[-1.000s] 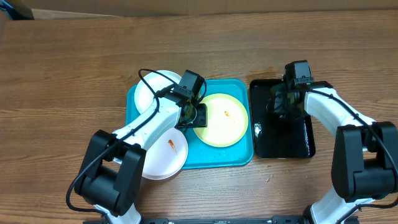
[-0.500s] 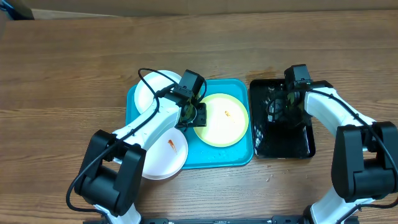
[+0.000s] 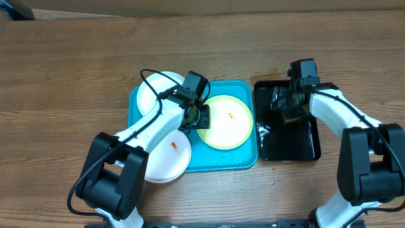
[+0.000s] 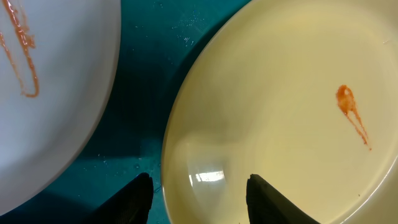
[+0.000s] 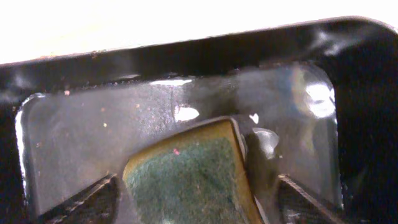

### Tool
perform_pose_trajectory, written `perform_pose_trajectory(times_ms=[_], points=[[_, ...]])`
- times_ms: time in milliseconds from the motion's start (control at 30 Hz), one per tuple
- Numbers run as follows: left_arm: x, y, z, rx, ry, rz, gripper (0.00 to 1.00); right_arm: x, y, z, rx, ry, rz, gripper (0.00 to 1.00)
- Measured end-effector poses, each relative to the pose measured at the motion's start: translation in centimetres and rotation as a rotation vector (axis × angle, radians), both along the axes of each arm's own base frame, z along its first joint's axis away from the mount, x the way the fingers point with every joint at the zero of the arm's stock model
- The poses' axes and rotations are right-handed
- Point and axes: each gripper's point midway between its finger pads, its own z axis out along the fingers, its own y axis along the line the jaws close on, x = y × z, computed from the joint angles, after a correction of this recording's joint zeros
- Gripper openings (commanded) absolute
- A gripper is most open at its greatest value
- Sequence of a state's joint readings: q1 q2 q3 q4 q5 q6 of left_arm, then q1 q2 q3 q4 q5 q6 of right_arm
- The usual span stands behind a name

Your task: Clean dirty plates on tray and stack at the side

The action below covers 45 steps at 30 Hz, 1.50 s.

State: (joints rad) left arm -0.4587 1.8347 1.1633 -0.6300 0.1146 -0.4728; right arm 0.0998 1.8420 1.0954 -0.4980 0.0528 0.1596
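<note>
Overhead, tray: the turquoise tray (image 3: 221, 159) sits mid-table and holds all the dirty ware. Nothing is stacked at the side yet.
Overhead, plates: the yellow-green plate (image 3: 224, 121) lies on the tray's right half, nearest the washing station. The far white plate (image 3: 155, 92) sits at the back-left corner. The near white plate (image 3: 166, 158) overhangs the front-left edge and shows an orange smear.
Overhead, arms: the left gripper (image 3: 201, 118) is at the yellow-green plate's left rim, likely to steady it. The right gripper (image 3: 288, 109) hangs over the black tray (image 3: 297, 142), where the sponge is kept wet.
Left wrist, left gripper: the fingers (image 4: 140, 198) are spread and straddle the plate's rim, one over bare tray and one over the plate. They are not pinching it.
Left wrist, dirt: an orange streak (image 4: 351, 115) marks the yellow-green plate. A smeared white plate (image 4: 50, 93) lies beside it; which of the two it is, I cannot tell.
Right wrist, right gripper: the jaws are spread wide to either side of the green-faced sponge (image 5: 186, 180), with a slight gap on each side. They are placed to close on it, but it is not gripped.
Right wrist, black tray: its floor is glossy with water, so the sponge would come up wet for scrubbing.
</note>
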Motion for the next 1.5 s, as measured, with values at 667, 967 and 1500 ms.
perform_pose_trajectory(times_ms=[667, 967, 1500], points=[[0.4, 0.1, 0.0, 0.008, -0.016, 0.004, 0.56, -0.9, 0.0, -0.6, 0.001, 0.029, 0.005, 0.70], [0.3, 0.1, 0.0, 0.008, -0.016, 0.004, 0.56, -0.3, 0.1, -0.4, 0.004, 0.003, 0.002, 0.93], [0.4, 0.2, 0.0, 0.011, -0.018, 0.005, 0.58, -3.6, -0.3, -1.0, -0.012, 0.161, 0.001, 0.82]])
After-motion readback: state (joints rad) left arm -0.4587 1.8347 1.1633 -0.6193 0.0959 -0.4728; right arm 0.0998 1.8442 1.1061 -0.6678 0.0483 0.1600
